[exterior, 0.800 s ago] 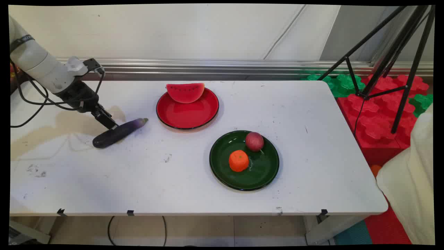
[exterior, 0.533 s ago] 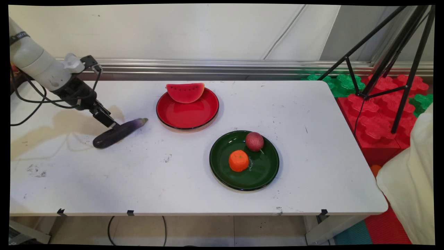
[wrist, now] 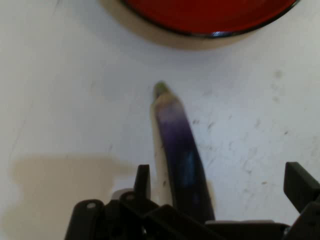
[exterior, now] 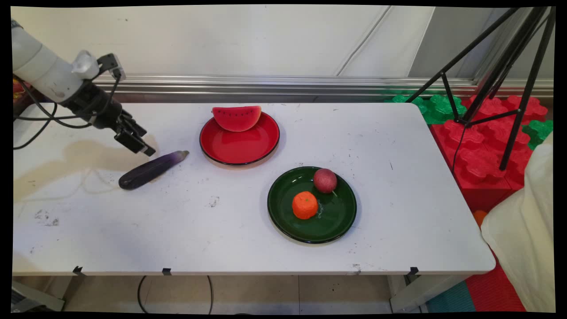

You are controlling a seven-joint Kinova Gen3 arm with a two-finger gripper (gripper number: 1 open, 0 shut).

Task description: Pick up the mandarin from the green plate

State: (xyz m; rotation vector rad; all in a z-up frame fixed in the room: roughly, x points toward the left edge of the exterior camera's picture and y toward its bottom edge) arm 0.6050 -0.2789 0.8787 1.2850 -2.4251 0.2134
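Gripper [exterior: 141, 146] open, empty, hanging just above the eggplant [exterior: 150, 170], which lies flat on the table [exterior: 221, 230] left of the red plate [exterior: 239, 144]; I'd say a good grasp wants fingers straddling its mid-body, square across its length, w/ no push sideways.

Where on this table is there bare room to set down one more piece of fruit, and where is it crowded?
Free: the white table right of the red plate and green plate, and the near strip in front of the eggplant. Crowded: the far left, where the open gripper hangs above the eggplant, and the green plate, holding an orange and a red fruit.
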